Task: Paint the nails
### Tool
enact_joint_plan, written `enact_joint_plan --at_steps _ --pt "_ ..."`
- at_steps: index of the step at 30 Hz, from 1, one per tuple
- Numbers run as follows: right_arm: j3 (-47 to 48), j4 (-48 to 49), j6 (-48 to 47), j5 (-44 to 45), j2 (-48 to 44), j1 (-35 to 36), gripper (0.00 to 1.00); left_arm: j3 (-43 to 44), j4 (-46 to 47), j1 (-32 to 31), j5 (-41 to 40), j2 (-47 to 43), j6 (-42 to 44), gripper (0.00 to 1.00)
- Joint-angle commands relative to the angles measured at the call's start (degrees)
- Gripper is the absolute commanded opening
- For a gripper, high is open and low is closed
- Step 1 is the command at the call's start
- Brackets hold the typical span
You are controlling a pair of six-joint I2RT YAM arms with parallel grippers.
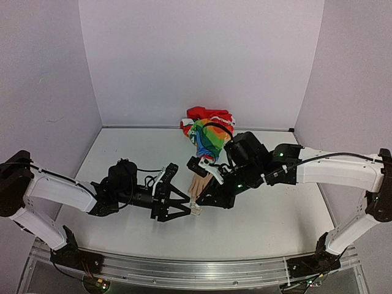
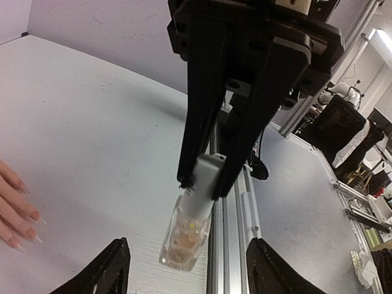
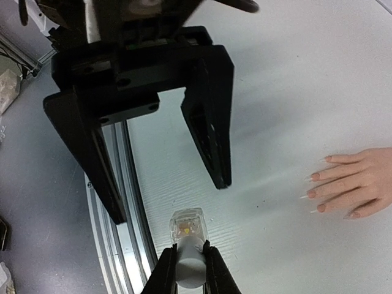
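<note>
The pale fake hand (image 1: 199,184) lies palm down mid-table, its rainbow-striped sleeve (image 1: 208,138) behind it. Its nails (image 3: 315,176) look pinkish; they also show at the left edge of the left wrist view (image 2: 33,215). A small clear bottle (image 3: 188,226) with a white cap (image 3: 188,269) hangs tilted in front of the fingertips. My right gripper (image 3: 188,275) is shut on the cap, as the left wrist view (image 2: 202,180) also shows. My left gripper (image 2: 193,269) is open, its fingertips either side of and just short of the bottle (image 2: 184,236), not touching it.
An aluminium rail (image 1: 184,269) runs along the near table edge, close under the bottle (image 2: 233,245). A red end of the sleeve (image 1: 208,114) lies by the back wall. White walls close in the table on three sides.
</note>
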Motion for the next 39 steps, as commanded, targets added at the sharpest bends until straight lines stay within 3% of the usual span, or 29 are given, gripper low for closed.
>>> enact_joint_plan --at_steps 1,9,15,20,30,33,39 --pt "1.14 5.12 -0.62 2.28 -2.45 1.23 0.0 1.42 10.74 -0.17 4.45 1.91 -3.19 0.61" --pt "-0.54 11.06 1.33 3.89 -4.31 1.61 0.0 2.11 11.9 -1.27 4.1 3.61 -4.2 0.51" --pt "-0.34 11.04 1.59 2.77 -3.63 1.67 0.0 1.75 12.06 -1.22 2.39 2.7 -3.97 0.37" --pt "-0.58 11.05 1.66 3.12 -3.5 1.69 0.0 0.9 11.92 -1.27 0.35 0.9 -3.65 0.39" --pt "-0.64 11.13 2.1 3.6 -3.18 1.77 0.0 -0.39 12.18 -1.27 -1.62 -1.67 -2.82 0.24" --pt "-0.91 11.27 2.07 4.62 -3.59 1.77 0.0 -0.83 12.5 -1.35 -1.75 -2.16 -2.64 0.25" --pt "-1.28 11.73 2.48 4.84 -3.68 1.79 0.0 -2.02 13.08 -1.36 -2.36 -3.54 -2.73 0.38"
